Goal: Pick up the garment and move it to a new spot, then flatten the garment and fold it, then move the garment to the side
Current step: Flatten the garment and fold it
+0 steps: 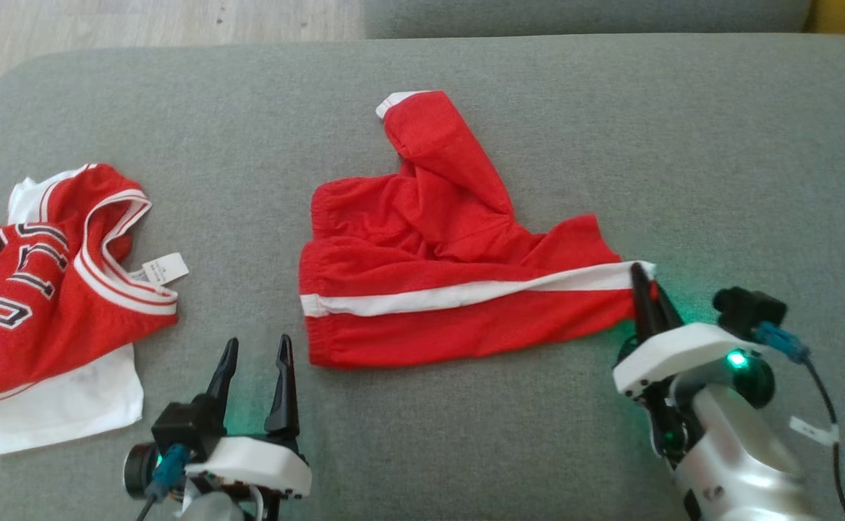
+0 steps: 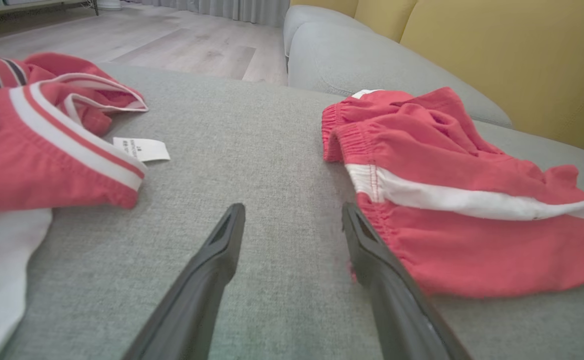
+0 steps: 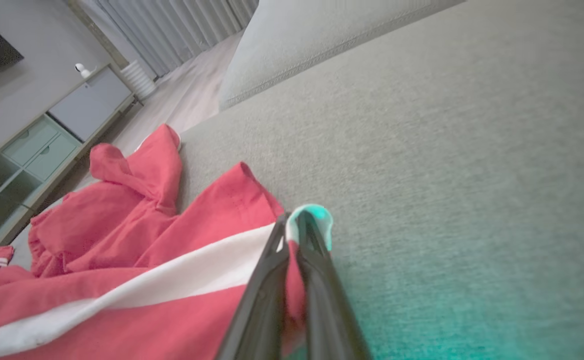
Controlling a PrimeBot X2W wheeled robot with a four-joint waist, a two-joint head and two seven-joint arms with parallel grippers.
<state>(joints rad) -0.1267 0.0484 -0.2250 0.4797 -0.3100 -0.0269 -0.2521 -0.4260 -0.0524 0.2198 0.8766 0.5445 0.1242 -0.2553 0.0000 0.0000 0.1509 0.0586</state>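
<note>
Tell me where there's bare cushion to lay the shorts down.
Most bare cushion: right of and beyond the shorts. A narrower strip runs between shorts and jersey, past the open left gripper. Crowded: left edge, jersey over white shirt, and the right gripper pinching the shorts' hem.

Grey upholstered cushion with red shorts mid-surface, red jersey over white shirt at left.

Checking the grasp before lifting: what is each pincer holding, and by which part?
Right pincer is shut on the red shorts at the leg hem's white stripe; left pincer holds nothing.
</note>
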